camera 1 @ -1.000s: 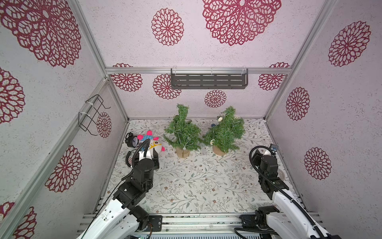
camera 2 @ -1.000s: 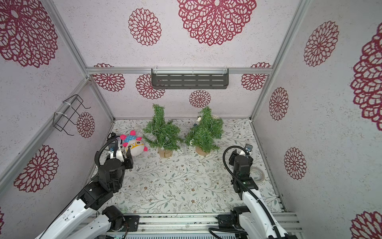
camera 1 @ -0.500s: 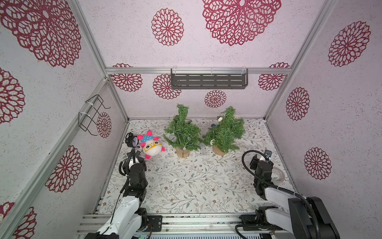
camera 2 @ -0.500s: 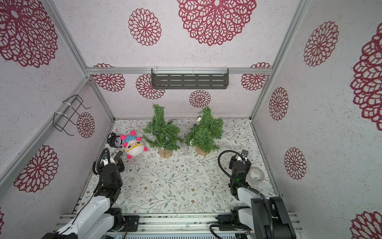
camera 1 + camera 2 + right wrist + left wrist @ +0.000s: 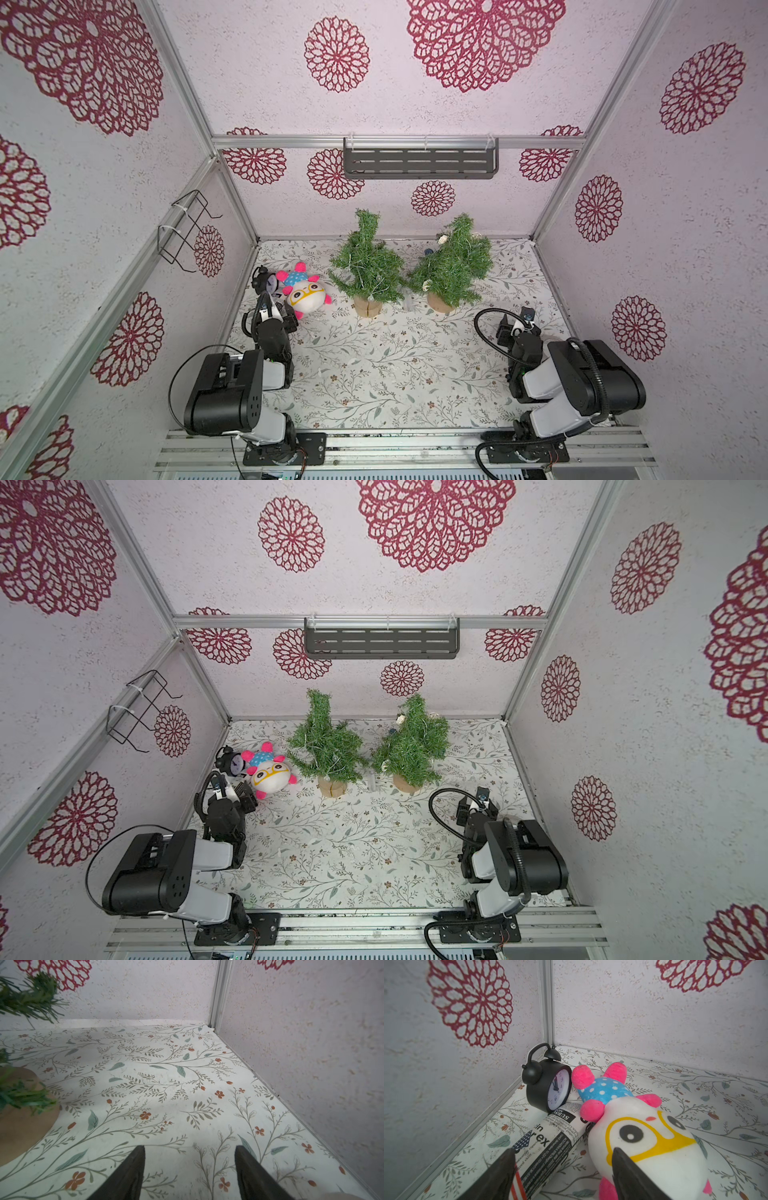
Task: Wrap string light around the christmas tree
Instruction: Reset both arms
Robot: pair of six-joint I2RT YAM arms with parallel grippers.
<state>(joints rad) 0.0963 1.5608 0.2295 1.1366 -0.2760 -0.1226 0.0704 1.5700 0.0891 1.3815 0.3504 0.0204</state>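
Two small green christmas trees (image 5: 365, 266) (image 5: 451, 266) stand on wooden bases at the back of the floor in both top views. Thin pale wire of the string light shows among the branches of both, and a small clear box (image 5: 409, 298) (image 5: 372, 780) stands between their bases. My left gripper (image 5: 289, 319) (image 5: 562, 1152) is open and empty, low at the left wall, pointing at a plush toy. My right gripper (image 5: 515, 323) (image 5: 190, 1148) is open and empty over bare floor near the right wall. A wooden tree base (image 5: 18, 1118) shows at the edge of the right wrist view.
A white plush toy (image 5: 305, 293) (image 5: 643, 1142) with pink feet, a black alarm clock (image 5: 264, 282) (image 5: 548, 1086) and a rolled newspaper (image 5: 548, 1142) lie in the back left corner. A grey shelf (image 5: 419, 162) hangs on the back wall and a wire rack (image 5: 187, 232) on the left wall.
Both arms have drawn back toward the front rail and folded low. The left jaws have opened wider and the right ones slightly wider. The trees and the toy have not moved.
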